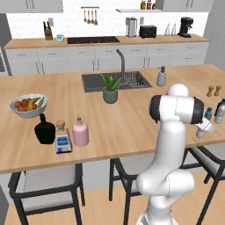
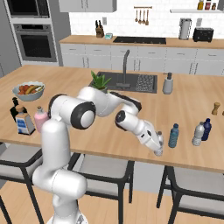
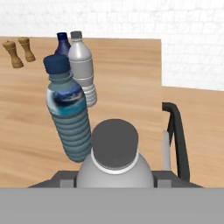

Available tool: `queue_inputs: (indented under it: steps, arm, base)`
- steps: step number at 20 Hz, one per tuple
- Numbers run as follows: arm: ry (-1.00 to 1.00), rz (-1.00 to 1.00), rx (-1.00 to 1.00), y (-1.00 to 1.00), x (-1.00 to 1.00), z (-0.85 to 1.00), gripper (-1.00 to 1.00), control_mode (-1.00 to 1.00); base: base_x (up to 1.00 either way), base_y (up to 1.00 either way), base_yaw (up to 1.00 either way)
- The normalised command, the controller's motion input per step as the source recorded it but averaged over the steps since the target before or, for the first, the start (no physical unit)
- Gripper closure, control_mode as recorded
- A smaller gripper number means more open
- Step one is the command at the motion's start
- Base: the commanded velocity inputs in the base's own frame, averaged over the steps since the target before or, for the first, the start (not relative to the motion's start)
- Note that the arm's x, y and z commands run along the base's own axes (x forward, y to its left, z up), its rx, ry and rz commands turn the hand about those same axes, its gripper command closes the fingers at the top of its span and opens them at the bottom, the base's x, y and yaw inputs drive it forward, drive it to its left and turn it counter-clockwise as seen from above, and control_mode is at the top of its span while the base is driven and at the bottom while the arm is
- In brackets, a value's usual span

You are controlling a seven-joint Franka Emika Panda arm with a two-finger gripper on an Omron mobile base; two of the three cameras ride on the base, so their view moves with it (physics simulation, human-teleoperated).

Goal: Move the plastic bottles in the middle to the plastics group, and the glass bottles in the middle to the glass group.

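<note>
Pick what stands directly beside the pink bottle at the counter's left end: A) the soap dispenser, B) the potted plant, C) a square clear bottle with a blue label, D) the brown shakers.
C: the square clear bottle stands right next to the pink bottle.

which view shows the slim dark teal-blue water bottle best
The hand view: the slim dark teal-blue water bottle stands large and close there, cap, label and ribbed body all plain. In the right base view it is small but whole, on the counter right of the tool. In the left base view only a sliver peeks past the arm.
</note>
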Motion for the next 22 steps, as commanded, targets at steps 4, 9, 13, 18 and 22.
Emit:
queue_inputs:
  steps: [4, 9, 13, 18, 22]
  arm:
    - [0.0, 0.0, 0.0, -0.01, 0.25, -0.24, 1.0, -1.0]
    - [0.0, 0.0, 0.0, -0.05, 0.16, -0.24, 1.0, -1.0]
    - [0.0, 0.0, 0.0, -0.01, 0.01, -0.26, 1.0, -1.0]
    - [-0.03, 0.0, 0.0, -0.02, -0.02, -0.15, -1.0, -1.0]
    - [-0.06, 0.0, 0.0, 0.0, -0.01, -0.02, -1.0, -1.0]
  base:
    - [0.0, 0.0, 0.0]
    - [0.0, 0.0, 0.0]
    - [0.0, 0.0, 0.0]
    - [0.0, 0.0, 0.0]
    - [0.0, 0.0, 0.0]
